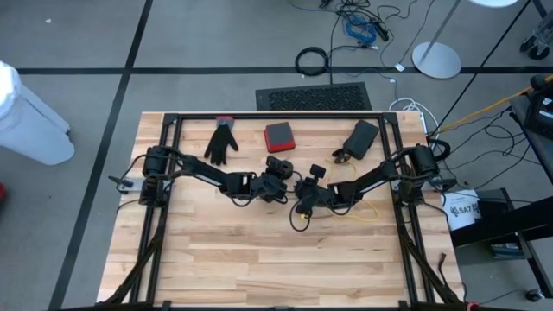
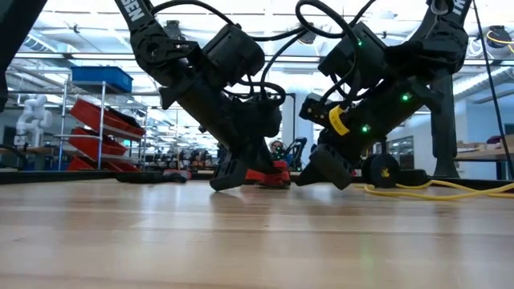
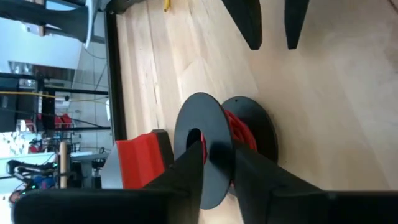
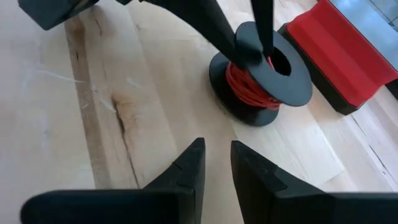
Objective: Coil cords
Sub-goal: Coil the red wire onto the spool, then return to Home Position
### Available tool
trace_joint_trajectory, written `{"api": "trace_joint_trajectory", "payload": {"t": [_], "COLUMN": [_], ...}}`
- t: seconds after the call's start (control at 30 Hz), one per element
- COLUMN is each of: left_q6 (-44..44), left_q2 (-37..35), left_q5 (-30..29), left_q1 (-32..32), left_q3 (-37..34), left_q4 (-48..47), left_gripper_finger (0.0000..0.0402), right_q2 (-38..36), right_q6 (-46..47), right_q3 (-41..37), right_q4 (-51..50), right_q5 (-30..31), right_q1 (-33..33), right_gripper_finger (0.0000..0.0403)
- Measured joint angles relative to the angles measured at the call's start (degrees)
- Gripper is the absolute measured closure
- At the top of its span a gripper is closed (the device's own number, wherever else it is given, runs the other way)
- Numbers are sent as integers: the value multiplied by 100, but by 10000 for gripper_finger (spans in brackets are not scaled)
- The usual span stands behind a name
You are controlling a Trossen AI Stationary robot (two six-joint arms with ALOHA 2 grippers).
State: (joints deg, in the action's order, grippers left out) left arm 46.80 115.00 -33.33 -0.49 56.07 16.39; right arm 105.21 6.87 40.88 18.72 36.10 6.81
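My left fingers (image 3: 186, 177) sit loosened astride the top flange of the upright spool (image 4: 255, 62) of red cord (image 4: 249, 88) at mid-bench (image 4: 74, 124), while my right fingers (image 4: 186, 168), slightly parted and empty, hover just right and nearer, with the yellow cord (image 1: 367, 212) farther right.

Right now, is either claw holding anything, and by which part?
The left gripper straddles the top disc of the black spool with red cord; a firm hold cannot be told. The right gripper holds nothing.
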Motion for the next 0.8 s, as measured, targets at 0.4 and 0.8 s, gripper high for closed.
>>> {"api": "trace_joint_trajectory", "payload": {"t": [0.4, 0.8], "left_q6": [-360, -711], "left_q2": [0, -159], "left_q5": [241, -391], "left_q1": [-138, -495], "left_q3": [-11, -32], "left_q4": [-262, -387], "left_gripper_finger": [264, 214], "right_q2": [0, 0], "right_q6": [91, 76], "right_q3": [-2, -2], "right_q4": [-81, -103], "right_q5": [169, 294], "right_q1": [76, 147], "right_gripper_finger": [339, 339]}}
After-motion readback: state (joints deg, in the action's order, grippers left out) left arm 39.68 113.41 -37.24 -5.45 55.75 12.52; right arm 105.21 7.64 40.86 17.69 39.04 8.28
